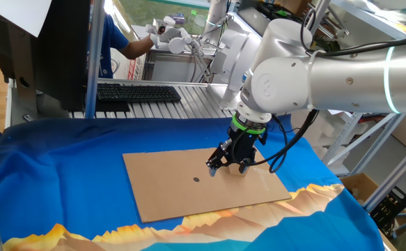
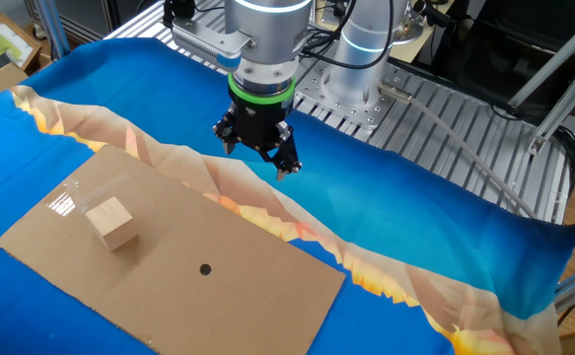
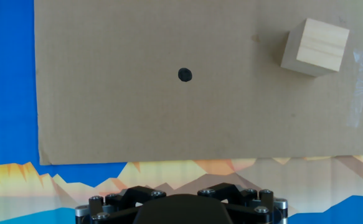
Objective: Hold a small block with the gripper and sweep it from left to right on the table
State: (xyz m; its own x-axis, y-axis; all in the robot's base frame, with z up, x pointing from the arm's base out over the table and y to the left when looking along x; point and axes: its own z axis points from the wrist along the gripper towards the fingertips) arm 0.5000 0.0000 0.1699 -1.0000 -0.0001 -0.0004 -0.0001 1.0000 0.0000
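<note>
The small tan block (image 2: pixel 111 223) sits on the brown cardboard sheet (image 2: pixel 228 296) near its left end; in the hand view it lies at the upper right (image 3: pixel 315 46). The blue cloth of the table (image 2: pixel 415 217) carries the sheet. My gripper (image 2: pixel 257 163), black with a green ring, hovers over the orange mountain print beyond the sheet's far edge, well apart from the block. Its fingers stand spread and hold nothing. In the one fixed view the gripper (image 1: pixel 227 167) is well above the table and the block is hidden behind it. A small dark dot (image 3: pixel 185 75) marks the sheet's middle.
A grey metal bench with a black keyboard (image 1: pixel 138 92) runs behind the table. A white many-jointed robot hand (image 1: pixel 175 38) and a person in blue (image 1: pixel 115 38) are beyond it. A dark monitor (image 1: pixel 49 49) and a metal post (image 1: pixel 91 63) stand at the back left.
</note>
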